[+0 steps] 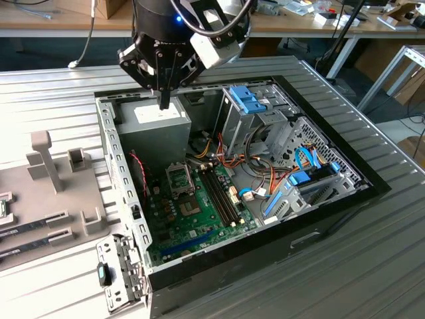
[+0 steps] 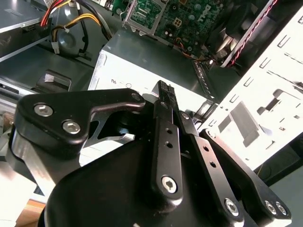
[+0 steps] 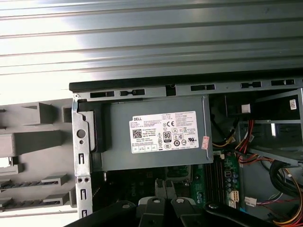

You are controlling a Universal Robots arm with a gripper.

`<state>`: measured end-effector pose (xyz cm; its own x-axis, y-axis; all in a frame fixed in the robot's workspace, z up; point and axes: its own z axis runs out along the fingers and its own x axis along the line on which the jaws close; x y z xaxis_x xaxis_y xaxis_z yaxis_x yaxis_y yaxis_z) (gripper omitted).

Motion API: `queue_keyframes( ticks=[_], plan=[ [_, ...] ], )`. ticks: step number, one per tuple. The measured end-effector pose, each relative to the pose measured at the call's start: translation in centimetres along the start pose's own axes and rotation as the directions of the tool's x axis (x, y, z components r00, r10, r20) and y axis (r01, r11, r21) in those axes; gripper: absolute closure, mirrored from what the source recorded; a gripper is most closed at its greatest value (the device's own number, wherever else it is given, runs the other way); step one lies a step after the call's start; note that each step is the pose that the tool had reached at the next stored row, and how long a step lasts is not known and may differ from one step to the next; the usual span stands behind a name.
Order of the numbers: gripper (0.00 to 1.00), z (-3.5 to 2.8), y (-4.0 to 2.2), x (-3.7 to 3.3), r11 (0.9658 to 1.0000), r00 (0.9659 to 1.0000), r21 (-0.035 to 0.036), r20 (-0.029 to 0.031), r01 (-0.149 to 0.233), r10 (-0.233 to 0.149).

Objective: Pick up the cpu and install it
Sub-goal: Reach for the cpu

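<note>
Open computer case (image 1: 232, 266) holds motherboard (image 1: 199, 214), power supply (image 1: 153, 139); end effector (image 1: 164, 103) clenched above power supply.

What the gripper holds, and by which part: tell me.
Nothing: the gripper is shut on itself, with nothing between its tips, over the power supply.

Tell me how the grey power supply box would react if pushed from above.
The power supply looks like a rigid sheet-metal box, so it probably won't flex. It sits in the case corner against the walls, so it likely won't slide or tip. The gripper hangs right over it.
</note>
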<state>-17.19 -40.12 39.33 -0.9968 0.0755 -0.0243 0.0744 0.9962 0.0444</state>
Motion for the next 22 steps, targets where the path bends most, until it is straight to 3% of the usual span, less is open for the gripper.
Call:
queue_keyframes(
  ticks=[22],
  plan=[
    [0.89, -0.04, -0.09, 1.20, 1.0000, 1.0000, 0.0000, 0.0000, 0.000, 0.000]
  ],
)
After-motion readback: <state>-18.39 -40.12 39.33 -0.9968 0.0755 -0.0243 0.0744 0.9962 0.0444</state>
